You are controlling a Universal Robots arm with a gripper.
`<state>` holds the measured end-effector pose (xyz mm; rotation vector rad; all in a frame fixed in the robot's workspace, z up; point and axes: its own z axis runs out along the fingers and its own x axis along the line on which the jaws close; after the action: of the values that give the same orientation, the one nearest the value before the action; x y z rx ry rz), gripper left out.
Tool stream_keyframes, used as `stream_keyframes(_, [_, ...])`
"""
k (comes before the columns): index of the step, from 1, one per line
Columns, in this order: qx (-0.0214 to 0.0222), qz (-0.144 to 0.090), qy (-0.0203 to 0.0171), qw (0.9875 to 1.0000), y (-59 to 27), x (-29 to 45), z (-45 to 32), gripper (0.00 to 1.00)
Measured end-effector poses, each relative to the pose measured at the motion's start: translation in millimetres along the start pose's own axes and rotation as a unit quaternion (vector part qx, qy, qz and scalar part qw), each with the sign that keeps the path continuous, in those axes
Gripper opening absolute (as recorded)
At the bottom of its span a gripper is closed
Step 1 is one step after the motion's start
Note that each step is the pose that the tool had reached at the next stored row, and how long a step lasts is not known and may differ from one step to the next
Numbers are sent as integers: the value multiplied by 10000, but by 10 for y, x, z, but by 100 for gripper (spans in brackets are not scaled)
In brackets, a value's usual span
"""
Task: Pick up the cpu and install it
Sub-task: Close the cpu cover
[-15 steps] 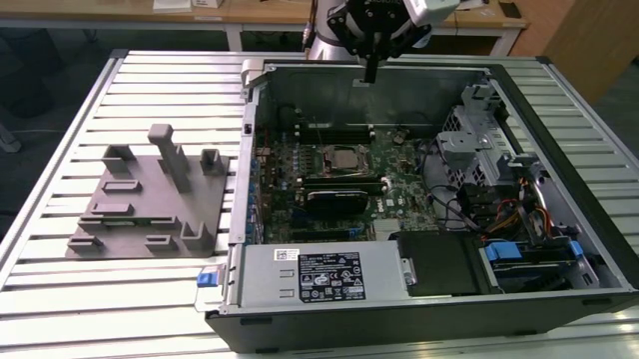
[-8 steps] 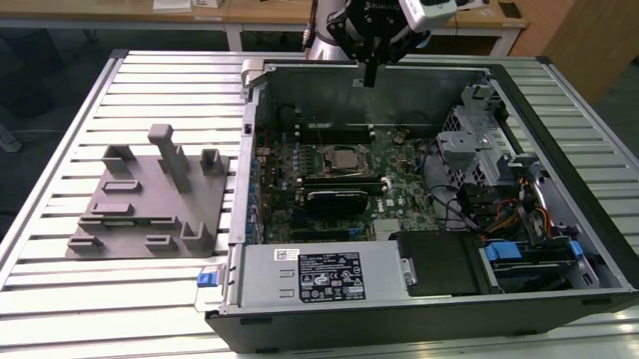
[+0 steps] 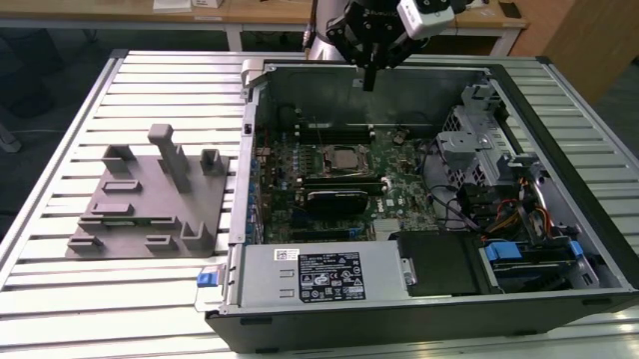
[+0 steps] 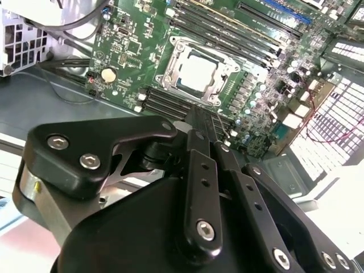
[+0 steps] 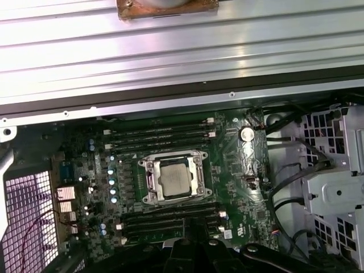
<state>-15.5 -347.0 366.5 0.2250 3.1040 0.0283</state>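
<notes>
Gripper (image 3: 369, 84) hovers above one cpu (image 5: 176, 180) in socket (image 5: 149, 183).

The exterior view looks down on my black gripper (image 3: 369, 82) from well off. Both wrist views ride close behind my fingers, sharing the green motherboard (image 4: 187, 62) (image 5: 170, 176) beneath them.

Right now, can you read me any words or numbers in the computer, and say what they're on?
None can be read.
Big black-and-white label on the grey power supply box: print too small.
Little white sticker beside it: too small.
Green motherboard markings: blurred.
cpu in its socket: no lettering readable.
</notes>
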Motion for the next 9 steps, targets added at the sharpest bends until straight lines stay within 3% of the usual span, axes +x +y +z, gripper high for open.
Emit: stream_keyframes(9, [0,0,0,10000,-2,3,108,11])
